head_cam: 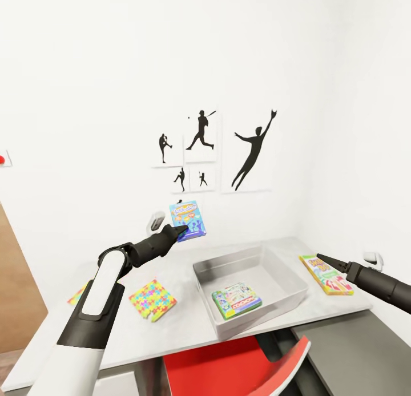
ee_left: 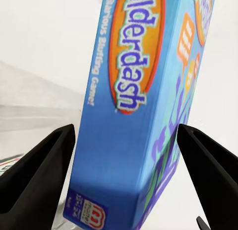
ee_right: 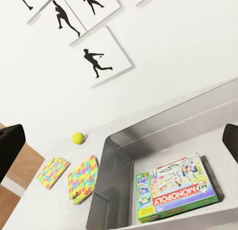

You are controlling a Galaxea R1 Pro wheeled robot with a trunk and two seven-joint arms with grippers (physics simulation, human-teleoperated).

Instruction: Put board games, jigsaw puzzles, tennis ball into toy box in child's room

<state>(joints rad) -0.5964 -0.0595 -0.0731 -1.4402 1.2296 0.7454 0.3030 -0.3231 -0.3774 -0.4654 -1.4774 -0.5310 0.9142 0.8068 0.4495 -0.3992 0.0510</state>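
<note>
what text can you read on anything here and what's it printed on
"alderdash": the start is cut off, on the blue board game in the left gripper.
"...ous Bluffing Game!": the first word is cut off, along the same box's edge.
"MY MONOPOLY": on the green board game lying in the toy box.
The yellow board game on the table has print too small to read.

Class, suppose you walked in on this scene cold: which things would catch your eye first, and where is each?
The blue Balderdash board game box, held up above the grey table by the left gripper. Below it, the grey toy box holds a green Monopoly box. A multicoloured jigsaw puzzle lies on the table beside it.
</note>
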